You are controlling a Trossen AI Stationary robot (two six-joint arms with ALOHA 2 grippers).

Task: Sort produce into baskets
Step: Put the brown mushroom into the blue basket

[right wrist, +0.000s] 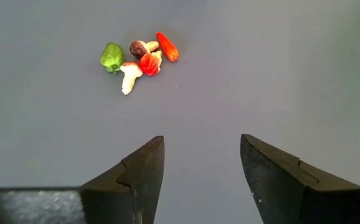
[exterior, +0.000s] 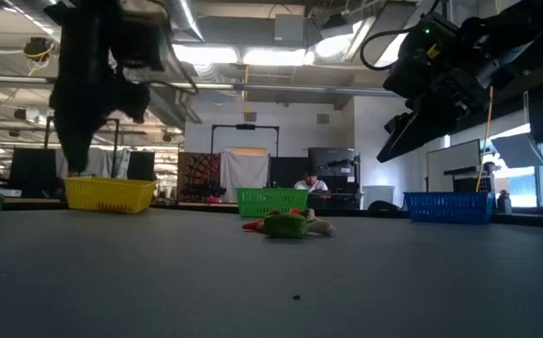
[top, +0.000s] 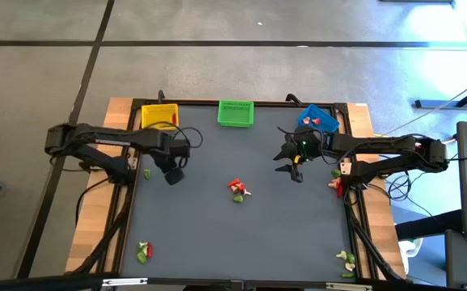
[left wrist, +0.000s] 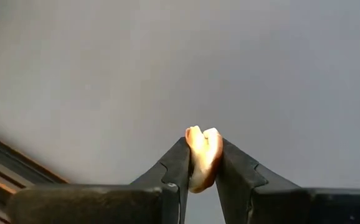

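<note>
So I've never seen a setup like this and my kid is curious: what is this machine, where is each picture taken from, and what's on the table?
It is a robot with two dark arms at a grey table, each ending in a two-finger gripper. One picture looks down from above, one looks level across the tabletop, and two come from cameras on the wrists. The left gripper is shut on a small pale cream piece of toy produce. The right gripper hangs open and empty, facing a small pile of produce in mid-table. More pieces lie near the table's edges. At the far edge stand a yellow basket, a green basket and a blue basket.
</note>
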